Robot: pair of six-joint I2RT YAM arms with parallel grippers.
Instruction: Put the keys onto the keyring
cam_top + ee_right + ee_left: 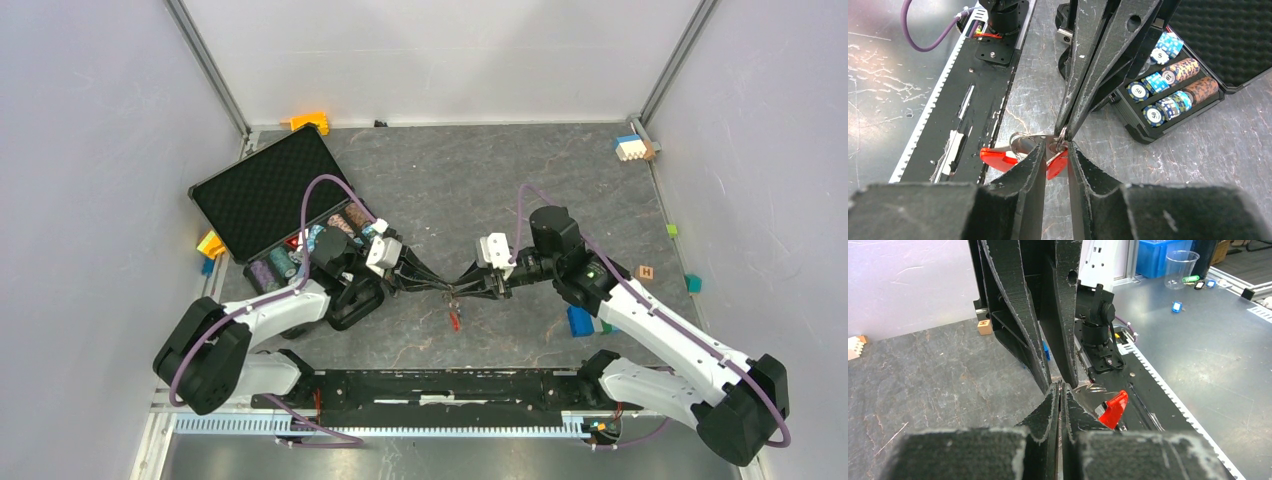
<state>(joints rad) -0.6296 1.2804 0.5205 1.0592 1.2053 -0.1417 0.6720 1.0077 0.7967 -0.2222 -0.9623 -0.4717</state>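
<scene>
My two grippers meet tip to tip above the middle of the table. My left gripper is shut on the thin metal ring of the keyring. The keyring's long red clip hangs beside and below the jaws, and shows in the top view. My right gripper is closing on the red-headed key, right at the ring. The silvery strap is partly hidden by my fingers. The blue-headed key is out of view.
An open black case with poker chips lies at the left, behind my left arm. A blue block, a wooden block and a green block lie at the right. The black base rail runs along the near edge.
</scene>
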